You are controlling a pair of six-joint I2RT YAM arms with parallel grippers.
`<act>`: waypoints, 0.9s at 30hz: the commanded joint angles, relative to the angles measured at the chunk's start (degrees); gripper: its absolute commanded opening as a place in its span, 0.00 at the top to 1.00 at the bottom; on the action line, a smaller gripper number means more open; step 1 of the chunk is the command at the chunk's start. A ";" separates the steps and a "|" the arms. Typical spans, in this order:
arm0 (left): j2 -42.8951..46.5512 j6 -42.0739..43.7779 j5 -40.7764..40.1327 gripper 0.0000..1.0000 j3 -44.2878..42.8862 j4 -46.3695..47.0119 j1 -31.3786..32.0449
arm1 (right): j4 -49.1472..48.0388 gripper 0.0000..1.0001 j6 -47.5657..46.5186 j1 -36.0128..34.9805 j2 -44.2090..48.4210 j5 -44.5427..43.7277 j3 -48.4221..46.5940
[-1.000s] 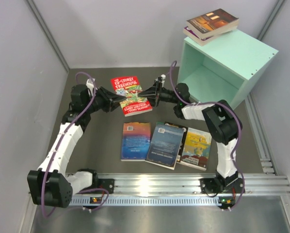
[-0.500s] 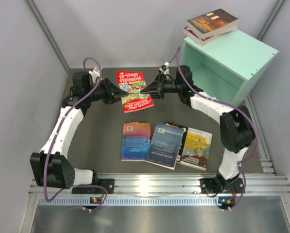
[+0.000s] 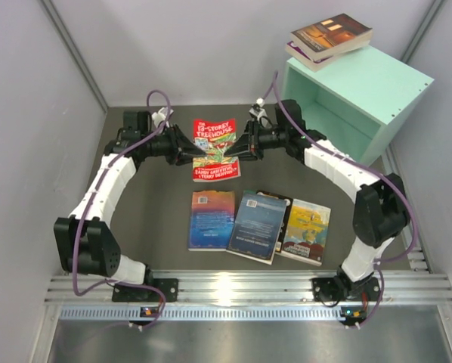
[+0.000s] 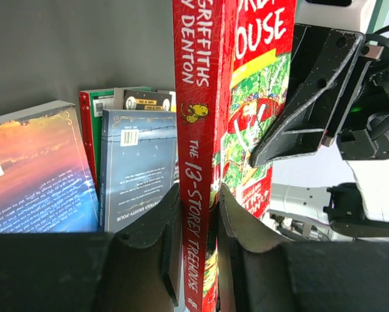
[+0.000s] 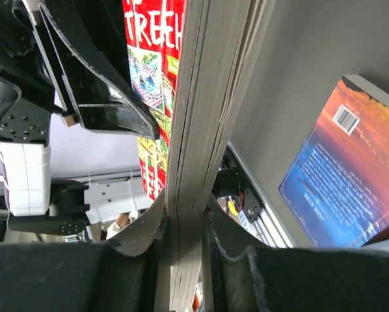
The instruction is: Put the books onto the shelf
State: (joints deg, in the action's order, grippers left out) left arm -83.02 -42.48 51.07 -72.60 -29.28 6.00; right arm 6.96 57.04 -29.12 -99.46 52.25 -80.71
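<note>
A red cartoon-cover book [image 3: 215, 147] hangs above the table, held from both sides. My left gripper [image 3: 198, 149] is shut on its spine [image 4: 196, 162], the fingers [image 4: 157, 234] pressed on both covers. From the other side, my right gripper [image 3: 237, 144] is shut on its page edge [image 5: 201, 117]. The mint-green shelf [image 3: 347, 106] stands at the back right with its open face toward the arms. Two books [image 3: 328, 38] lie stacked on its top. Near the front edge several books lie flat: blue-orange [image 3: 212, 219], blue [image 3: 256, 225], yellow [image 3: 307, 231].
A dark book [image 3: 277, 200] is partly buried under the blue and yellow ones. Grey walls close in on the left, back and right. An aluminium rail [image 3: 249, 291] with both arm bases runs along the near edge.
The right gripper has shut on the red book's page edge. Both arms have carried the book a little to the right.
</note>
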 commanded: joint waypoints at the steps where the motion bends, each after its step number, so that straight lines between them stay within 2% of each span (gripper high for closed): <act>1: -1.96 3.54 -4.84 1.00 -3.69 2.91 0.33 | 1.99 1.00 -3.77 -4.37 6.47 10.07 -6.46; 3: -1.79 5.03 -7.29 1.00 -4.83 1.16 0.33 | 4.71 1.00 -5.09 -3.49 6.65 9.28 -9.02; 5: 0.04 6.35 -11.14 1.00 -5.71 0.36 0.24 | 13.13 1.00 -9.28 -0.94 6.56 8.05 -16.21; 7: 1.19 6.79 -12.92 0.94 -5.97 0.27 0.24 | 19.46 1.00 -12.11 3.08 5.95 5.86 -25.14; 8: 2.15 7.06 -13.27 0.76 -5.98 0.45 0.24 | 23.32 1.00 -13.43 4.67 5.86 5.32 -27.81; 9: 2.60 7.15 -14.23 0.66 -5.89 0.54 0.24 | 24.67 1.00 -13.62 6.43 5.77 4.88 -30.10; 12: 4.53 7.15 -17.65 0.45 -5.54 0.54 0.15 | 26.61 1.00 -12.57 13.81 6.99 4.26 -36.26; 14: 5.85 6.71 -19.77 0.36 -5.01 0.71 0.15 | 27.23 1.00 -11.60 19.87 8.31 4.18 -37.68; 15: 7.07 6.45 -20.74 0.11 -4.84 1.06 0.07 | 27.66 1.00 -11.51 21.98 9.97 3.83 -37.51; 16: 7.70 6.44 -22.31 0.02 -4.57 1.15 -0.02 | 28.19 1.00 -11.51 26.44 10.77 3.56 -37.33; 19: 8.84 6.36 -23.73 0.02 -4.05 1.06 -0.11 | 32.93 1.00 -14.48 34.89 13.15 -0.29 -38.47; 22: 8.93 5.57 -24.00 0.02 -3.08 1.41 -0.11 | 39.78 1.00 -17.57 40.52 14.38 -8.11 -40.31; 27: 8.76 3.72 -22.15 0.02 -0.88 2.65 -0.11 | 47.70 1.00 -19.59 48.09 13.42 -16.02 -40.85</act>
State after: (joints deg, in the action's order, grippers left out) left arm -76.20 -38.00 29.04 -74.43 -28.25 6.02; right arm 48.31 40.03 15.07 -86.19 42.54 -119.46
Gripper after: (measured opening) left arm 0.985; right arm 0.164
